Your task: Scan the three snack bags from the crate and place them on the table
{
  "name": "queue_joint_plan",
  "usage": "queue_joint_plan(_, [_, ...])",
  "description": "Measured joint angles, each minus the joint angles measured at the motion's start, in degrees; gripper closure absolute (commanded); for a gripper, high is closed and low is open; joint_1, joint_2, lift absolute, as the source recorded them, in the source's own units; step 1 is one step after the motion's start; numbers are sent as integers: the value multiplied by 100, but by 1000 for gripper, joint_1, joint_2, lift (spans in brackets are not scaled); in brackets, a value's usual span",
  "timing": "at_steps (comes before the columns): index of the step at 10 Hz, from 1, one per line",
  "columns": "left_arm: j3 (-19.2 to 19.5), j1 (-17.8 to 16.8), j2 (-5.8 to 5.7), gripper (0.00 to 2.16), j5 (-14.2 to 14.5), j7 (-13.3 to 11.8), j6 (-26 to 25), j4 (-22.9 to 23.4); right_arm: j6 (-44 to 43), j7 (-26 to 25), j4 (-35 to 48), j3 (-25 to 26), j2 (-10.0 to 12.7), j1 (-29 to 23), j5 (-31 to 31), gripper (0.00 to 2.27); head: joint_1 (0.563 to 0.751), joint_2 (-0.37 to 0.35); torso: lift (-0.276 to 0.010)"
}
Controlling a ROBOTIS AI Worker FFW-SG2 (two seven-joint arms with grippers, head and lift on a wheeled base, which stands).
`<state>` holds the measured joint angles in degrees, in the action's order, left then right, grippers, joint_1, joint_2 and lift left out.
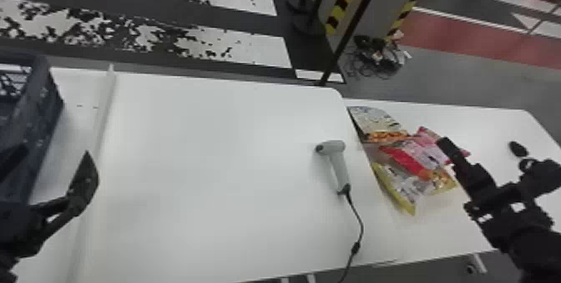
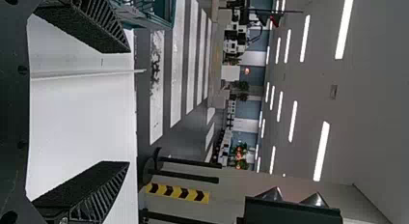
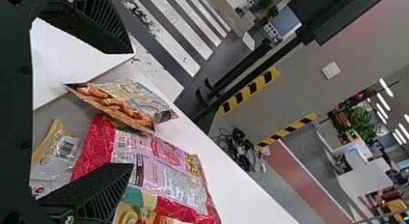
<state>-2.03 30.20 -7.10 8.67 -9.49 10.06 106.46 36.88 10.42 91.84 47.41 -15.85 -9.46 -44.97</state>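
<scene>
Three snack bags [image 1: 375, 121] out on the right-hand tabletop [image 1: 492, 123], right claw [image 3: 131, 108] wide.
Head view: they're bunched by that tabletop's left edge, near the scanner [image 1: 341, 169]; the crate [image 1: 46, 98] sits far left. Left wrist view: left claw [image 2: 129, 107] wide too. Right wrist view: I spot a barcode [image 3: 66, 147] on the silvery bag [image 3: 53, 173]; I'd lift clear before swinging away, lest a finger drag the pink bag [image 3: 169, 178].

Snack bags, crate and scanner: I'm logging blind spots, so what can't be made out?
Crate: far part cut off by the head view's left edge.
Scanner cord: end beyond the head view's bottom edge.
Yellow-edged bag: partly under the red bag, right wrist view.
Red bag: partly behind the right hand, same view.
</scene>
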Motion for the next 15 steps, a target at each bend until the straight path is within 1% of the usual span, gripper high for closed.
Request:
queue_joint_plan(1, [-6, -4, 7, 39, -7, 0, 0, 5, -1, 15, 530, -186, 222, -173, 254, 63, 695, -350, -62])
queue_joint_plan(2, [-27, -9, 18, 39, -13, 2, 0, 10, -84, 11, 1025, -489, 432, -333, 542, 63, 695, -350, -62])
queue_joint_plan(3, [-59, -10, 32, 39, -20, 9, 0, 22, -372, 1, 1414, -843, 614, -483, 849, 63, 695, -350, -62])
queue_joint_plan(5, [-88, -6, 53, 39, -24, 25, 0, 33, -1072, -39, 1909, -1617, 892, -771, 1468, 63, 695, -350, -62])
queue_joint_plan(6, [-102, -6, 61, 39, -29, 48, 10, 36, -1575, -102, 2052, -2083, 973, -963, 1842, 66, 695, -314, -62])
queue_joint_plan(7, [-132, -5, 74, 39, -39, 66, 16, 48, -2200, -232, 2117, -2576, 1021, -1176, 2209, 66, 695, -275, -62])
queue_joint_plan(8, [-173, -5, 87, 39, -61, 81, 18, 58, -2812, -385, 2127, -3058, 1042, -1385, 2504, 70, 695, -254, -62])
queue_joint_plan(9, [-211, -5, 104, 39, -79, 95, 18, 69, -3391, -525, 2086, -3497, 1053, -1580, 2746, 70, 695, -215, -62])
queue_joint_plan(11, [-228, -1, 127, 39, -85, 152, 7, 97, -4414, -849, 1899, -4203, 1058, -1886, 3258, 70, 695, -152, -62])
queue_joint_plan(12, [-213, 12, 135, 39, -85, 172, 2, 111, -4787, -974, 1761, -4434, 1058, -1983, 3457, 73, 695, -127, -62])
queue_joint_plan(13, [-207, 24, 147, 39, -85, 209, 1, 119, -5116, -1084, 1585, -4610, 1058, -2051, 3592, 73, 695, -119, -62])
queue_joint_plan(15, [-215, 37, 180, 39, -86, 245, 1, 135, -5614, -1172, 1256, -4828, 1112, -2160, 3774, 70, 695, -93, -62])
